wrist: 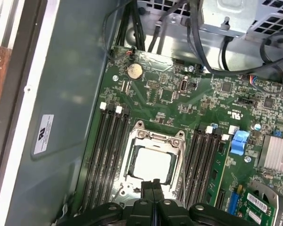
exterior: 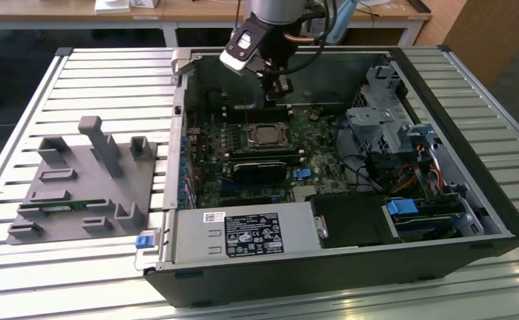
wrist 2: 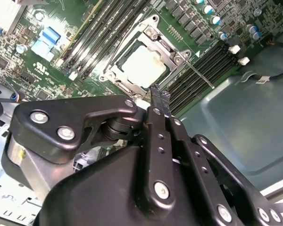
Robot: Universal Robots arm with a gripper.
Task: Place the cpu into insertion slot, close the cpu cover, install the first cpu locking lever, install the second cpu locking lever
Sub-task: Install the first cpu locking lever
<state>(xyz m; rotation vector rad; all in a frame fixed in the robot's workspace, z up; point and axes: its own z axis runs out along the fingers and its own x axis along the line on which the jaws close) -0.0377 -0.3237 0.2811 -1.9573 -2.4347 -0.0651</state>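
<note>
The cpu (exterior: 264, 135) lies flat in its socket on the green motherboard, its pale square top showing in both wrist views (wrist 2: 142, 66) (wrist: 153, 164). The cpu cover (wrist: 154, 140), a silver frame, lies down around it (wrist 2: 166, 46). A thin metal lever rod (wrist 2: 200, 76) runs from the socket corner out across the memory slots. My gripper (exterior: 282, 90) hangs inside the open case, just above the socket's edge. Its two black fingers (wrist 2: 159, 100) are pressed together with nothing between them (wrist: 153, 188).
The computer case (exterior: 455, 200) lies open on a slatted table. A power supply (exterior: 241, 233) sits at the front and a drive cage (exterior: 384, 127) with cables at the exterior view's right. A grey fixture (exterior: 81, 180) stands beside the case. Memory slots (wrist: 106, 155) flank the socket.
</note>
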